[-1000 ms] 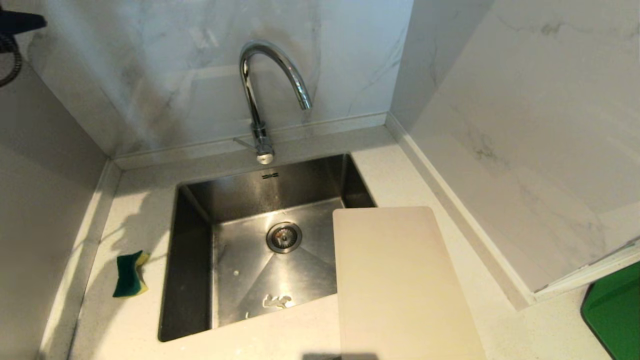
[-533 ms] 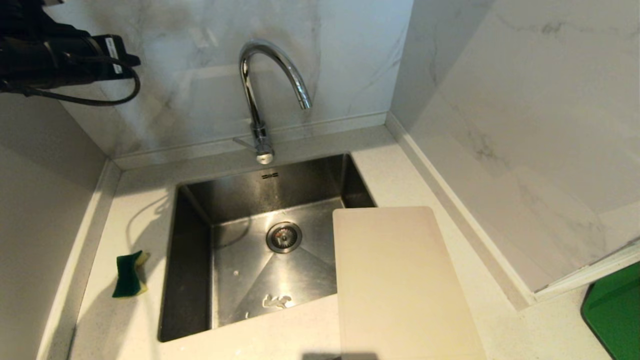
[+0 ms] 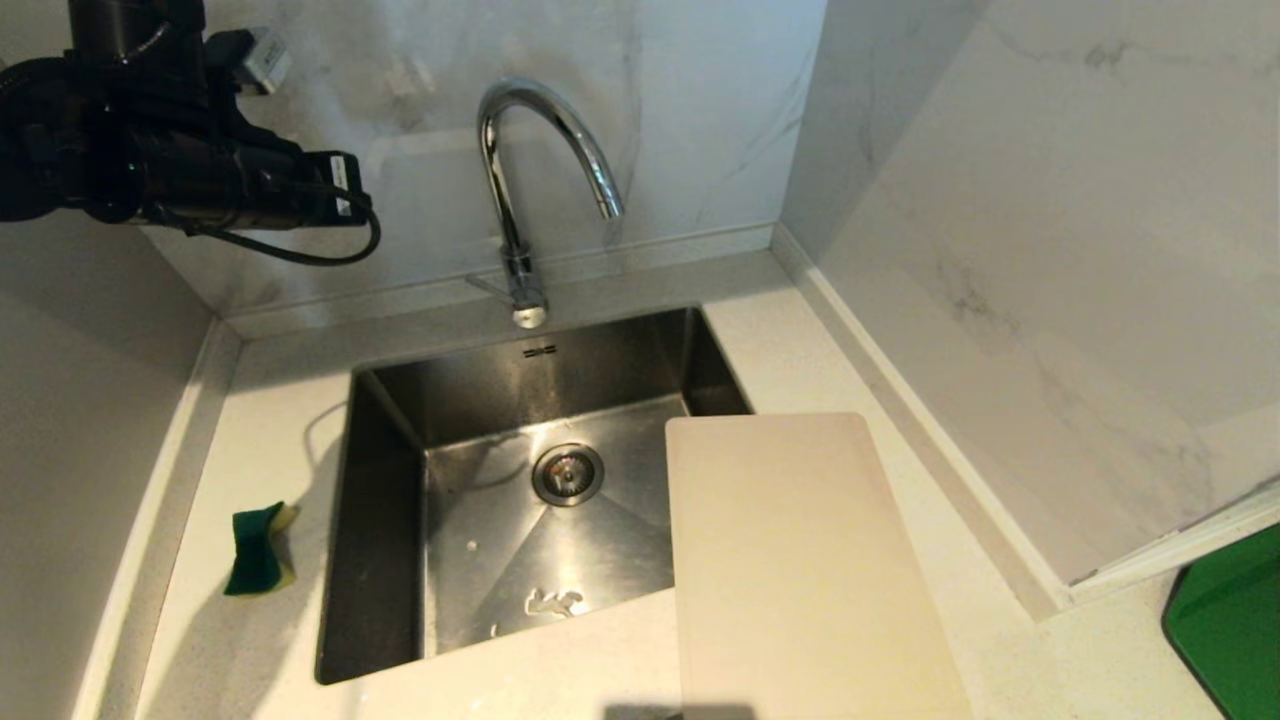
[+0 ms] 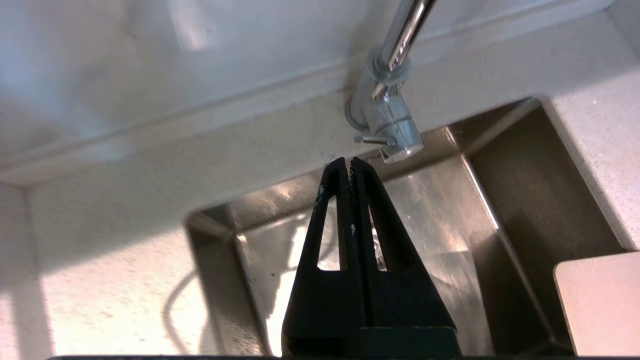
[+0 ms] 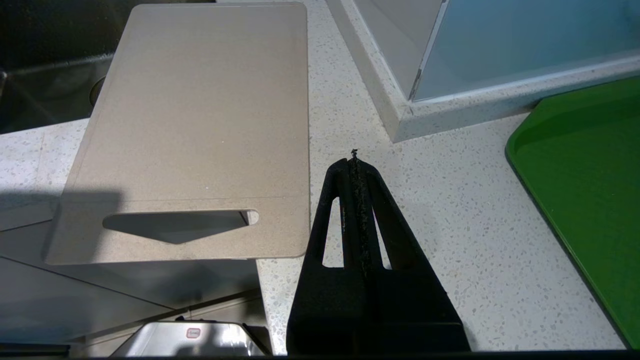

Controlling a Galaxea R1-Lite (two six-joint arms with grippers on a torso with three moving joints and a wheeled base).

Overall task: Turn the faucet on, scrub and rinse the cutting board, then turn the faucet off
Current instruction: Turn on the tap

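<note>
Left claw point(image 4: 350, 165) pinched closed, empty, in the air well left of and above the thin chrome side lever point(image 4: 372, 141) at the base of the tall chrome gooseneck faucet point(image 3: 520, 200), far side of the steel sink point(image 3: 400, 560). Best nudged sideways with closed tips. Large cream plastic cutting board point(image 3: 800, 570) flat on the pale speckled table point(image 3: 270, 420), right of the sink.

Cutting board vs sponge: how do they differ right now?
The cutting board is large, flat and cream-white; the sponge is small, green and yellow, with a pinched waist. The board lies right of the sink, its far corner overhanging the basin; the sponge lies left of it, wholly on the counter. Neither is held.
</note>
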